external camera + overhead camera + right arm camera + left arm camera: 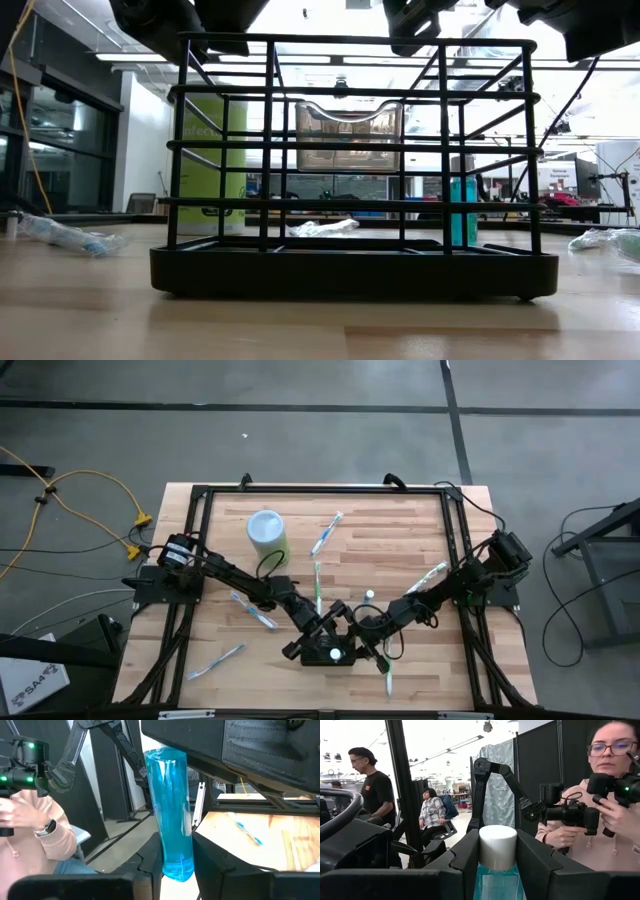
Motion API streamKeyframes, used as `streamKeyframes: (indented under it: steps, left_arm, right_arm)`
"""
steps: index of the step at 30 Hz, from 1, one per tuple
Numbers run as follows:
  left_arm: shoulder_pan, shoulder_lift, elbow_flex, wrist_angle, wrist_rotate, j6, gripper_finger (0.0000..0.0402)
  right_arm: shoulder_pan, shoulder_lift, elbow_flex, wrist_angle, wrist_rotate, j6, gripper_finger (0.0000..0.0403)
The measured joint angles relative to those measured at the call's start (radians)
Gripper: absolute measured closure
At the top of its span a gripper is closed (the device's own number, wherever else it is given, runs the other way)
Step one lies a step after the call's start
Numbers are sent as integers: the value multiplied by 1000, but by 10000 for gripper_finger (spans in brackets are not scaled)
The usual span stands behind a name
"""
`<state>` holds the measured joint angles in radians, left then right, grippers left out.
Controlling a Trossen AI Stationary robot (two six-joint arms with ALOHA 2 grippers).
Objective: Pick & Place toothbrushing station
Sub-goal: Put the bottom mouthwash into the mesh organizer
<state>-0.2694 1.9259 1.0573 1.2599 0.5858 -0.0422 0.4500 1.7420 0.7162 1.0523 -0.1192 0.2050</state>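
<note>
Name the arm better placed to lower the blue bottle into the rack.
Left, probably: left pincer clasps the blue bottle at its white cap; right pincer holds the lower body, which enters the black rack first.

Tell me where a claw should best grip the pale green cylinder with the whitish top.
Probably around its green side wall, below the top, coming level from the left arm's side: the pale green cylinder stands upright and apart, with room there, while a white and blue toothbrush lies on its other side.
</note>
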Motion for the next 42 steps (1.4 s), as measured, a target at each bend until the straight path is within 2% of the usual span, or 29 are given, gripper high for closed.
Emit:
streamKeyframes:
  steps: [11,28,42]
  left_arm:
    - [30,0,0,1,11,-129,290]
    - [32,0,0,1,42,-86,289]
    - [32,0,0,-6,49,-86,224]
  right_arm:
    - [0,0,0,4,5,1,325]
    - [-1,0,0,4,5,1,321]
    - [-1,0,0,8,5,1,322]
